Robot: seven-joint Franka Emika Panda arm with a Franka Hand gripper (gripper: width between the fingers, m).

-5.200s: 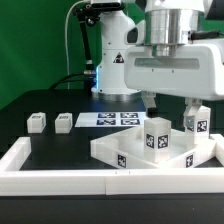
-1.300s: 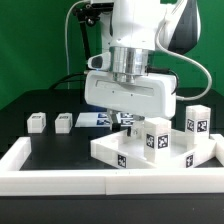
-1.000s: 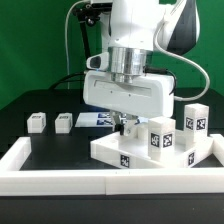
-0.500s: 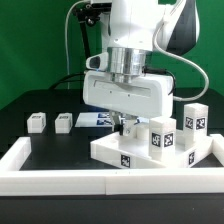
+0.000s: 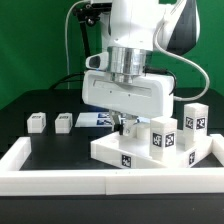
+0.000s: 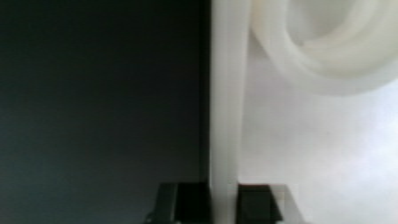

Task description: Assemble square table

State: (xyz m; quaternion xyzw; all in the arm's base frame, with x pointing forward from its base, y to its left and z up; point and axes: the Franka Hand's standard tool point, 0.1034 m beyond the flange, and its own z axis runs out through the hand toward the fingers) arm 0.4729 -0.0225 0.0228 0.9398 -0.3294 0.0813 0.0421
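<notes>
- The tabletop (image 5: 140, 158) lies flat against the rim wall (image 5: 60, 178) at the exterior view's right. It is square, so it has no long axis, and one corner faces the camera.
- Two legs (image 5: 160, 138) stand upright on it.
- The gripper (image 5: 124, 125) is clamped on its thin rear edge.
- Best slide it slowly and level, lest the legs topple.

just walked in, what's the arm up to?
The gripper is shut on the far edge of the white tabletop; the wrist view shows that edge between its fingers. The front leg and the back leg stand on the tabletop. Two spare legs sit loose at the exterior view's left.
</notes>
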